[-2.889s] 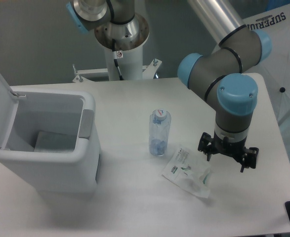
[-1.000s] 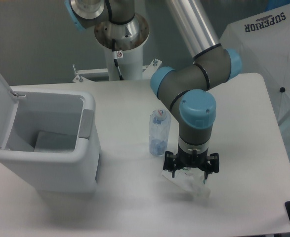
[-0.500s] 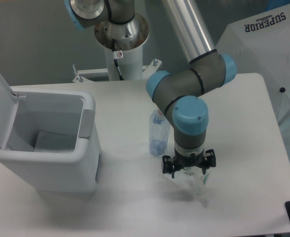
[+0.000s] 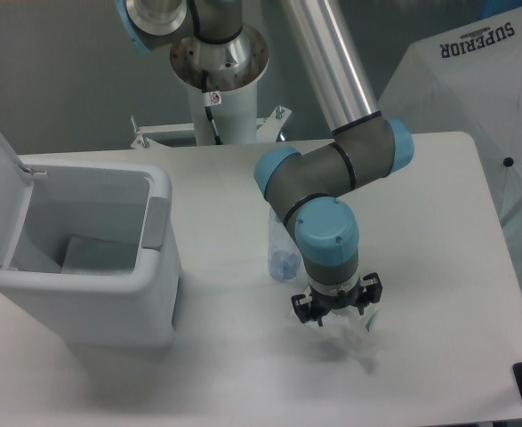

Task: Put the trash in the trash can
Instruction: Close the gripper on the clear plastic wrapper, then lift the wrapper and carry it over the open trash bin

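So nothing is binned: the bottle (image 4: 283, 253) stands on the bench (image 4: 438, 213), fingers (image 4: 333, 311) hover spread over the packet (image 4: 354, 342), and the can (image 4: 92, 258) gapes.

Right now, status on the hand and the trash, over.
Hand low over the packet, grip state unclear. Bottle upright on the table, partly behind the arm. Trash can lid open, nothing blocking it.

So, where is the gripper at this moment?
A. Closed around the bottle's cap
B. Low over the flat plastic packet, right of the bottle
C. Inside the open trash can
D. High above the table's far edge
B: the gripper sits low over the plastic packet, beside the bottle; the trash can stands apart at the left with its lid up.
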You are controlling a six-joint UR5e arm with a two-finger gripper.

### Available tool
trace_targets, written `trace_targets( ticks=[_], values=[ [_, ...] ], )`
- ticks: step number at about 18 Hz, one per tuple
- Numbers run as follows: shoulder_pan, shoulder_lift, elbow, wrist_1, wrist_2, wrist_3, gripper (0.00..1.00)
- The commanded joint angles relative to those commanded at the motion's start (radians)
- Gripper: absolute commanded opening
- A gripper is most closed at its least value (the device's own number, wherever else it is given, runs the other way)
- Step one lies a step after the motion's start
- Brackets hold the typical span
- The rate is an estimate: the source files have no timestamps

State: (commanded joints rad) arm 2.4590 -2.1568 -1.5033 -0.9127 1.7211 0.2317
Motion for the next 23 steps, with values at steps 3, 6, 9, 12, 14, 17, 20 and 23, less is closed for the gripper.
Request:
trace_targets(
  ticks=[3, 6, 9, 12, 14, 17, 20, 23],
  values=[
    [0.0, 0.0, 0.006, 0.002, 0.0, -0.006, 0.02],
    [0.002, 0.003, 0.026, 0.002, -0.009, -0.026, 0.0],
    [0.008, 0.009, 0.067, 0.002, -0.02, -0.071, 0.0],
    [0.015, 0.014, 0.1, 0.002, -0.072, -0.071, 0.0],
    [0.017, 0.034, 0.12, 0.002, -0.106, -0.071, 0.0],
    [0.009, 0.103, 0.124, 0.002, -0.158, -0.072, 0.0],
    [0.002, 0.184, 0.121, 0.0, -0.239, -0.075, 0.0],
    [-0.014, 0.257, 0.115, 0.0, -0.302, -0.075, 0.0]
  ],
)
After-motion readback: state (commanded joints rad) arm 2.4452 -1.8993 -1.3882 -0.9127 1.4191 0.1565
